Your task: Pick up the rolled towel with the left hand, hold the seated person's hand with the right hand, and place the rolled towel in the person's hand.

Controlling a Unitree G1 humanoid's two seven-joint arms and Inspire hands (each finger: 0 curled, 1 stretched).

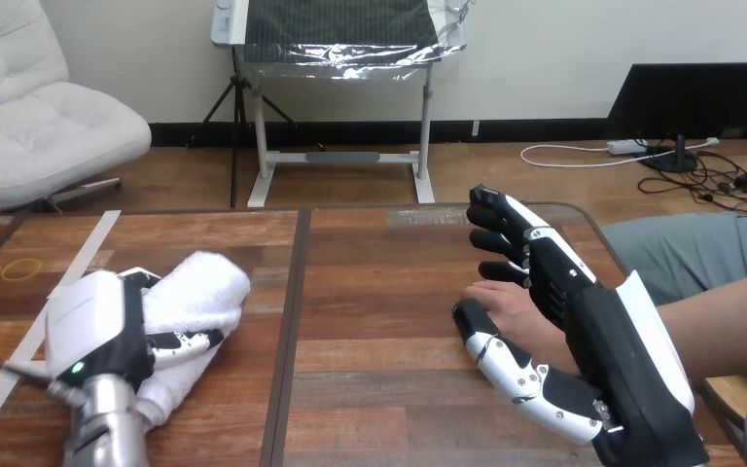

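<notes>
White cloth, the rolled towel [209, 282] lay at the left of the wooden bench [379, 292], slanting away from the robot. The left hand [97, 326] sat over its near half, with its thumb lying nearly straight across the roll. Well apart, at the right, the person's hand [506, 297] reached in between the thumb and the fingers of the right hand [584, 311]. That hand was spread wide, its fingers nearly straight and not closed round the person's hand.
</notes>
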